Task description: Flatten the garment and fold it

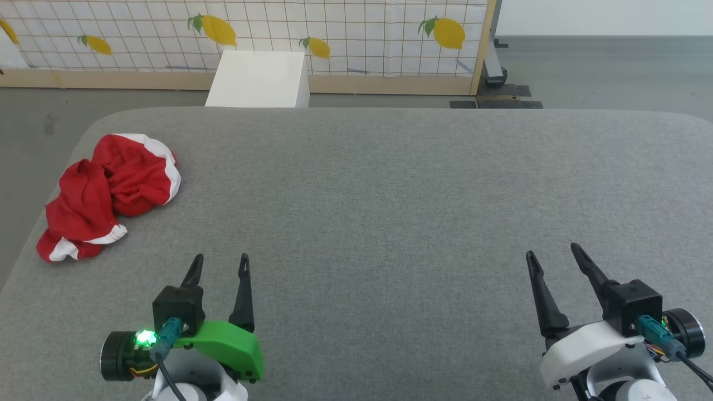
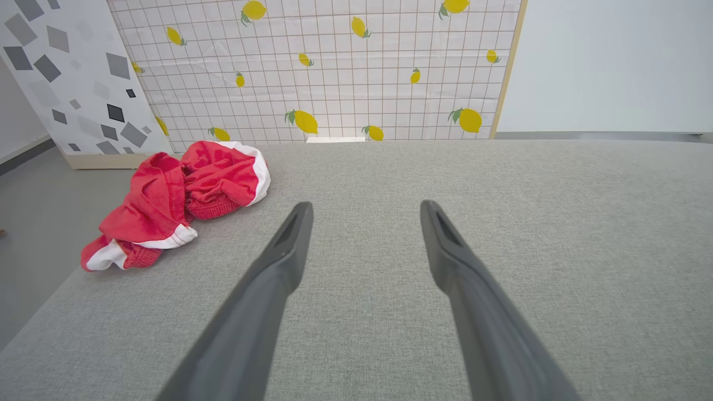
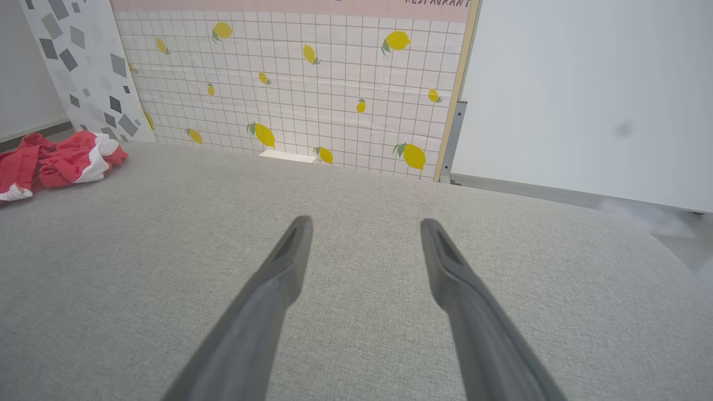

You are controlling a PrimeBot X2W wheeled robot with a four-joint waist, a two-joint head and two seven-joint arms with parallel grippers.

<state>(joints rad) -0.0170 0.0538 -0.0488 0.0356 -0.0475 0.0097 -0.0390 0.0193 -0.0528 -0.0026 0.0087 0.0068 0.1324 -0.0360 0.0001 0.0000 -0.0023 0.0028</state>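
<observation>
one crumpled red garment [image 1: 108, 192] with white stripes

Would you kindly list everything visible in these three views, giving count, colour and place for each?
crumpled red fabric garment with white stripes: one, red and white, bunched near the table's left edge.
grey fabric-covered table: one, grey, under both grippers.
white box: one, white, beyond the table's far edge.
lemon-print grid panel: one, white with yellow lemons, upright behind the box.
white panel with grey squares: one, white and grey, left of the lemon panel.
left gripper: one, dark fingers on a green mount, lower left, open, empty.
right gripper: one, dark fingers on a white mount, lower right, open, empty.
</observation>
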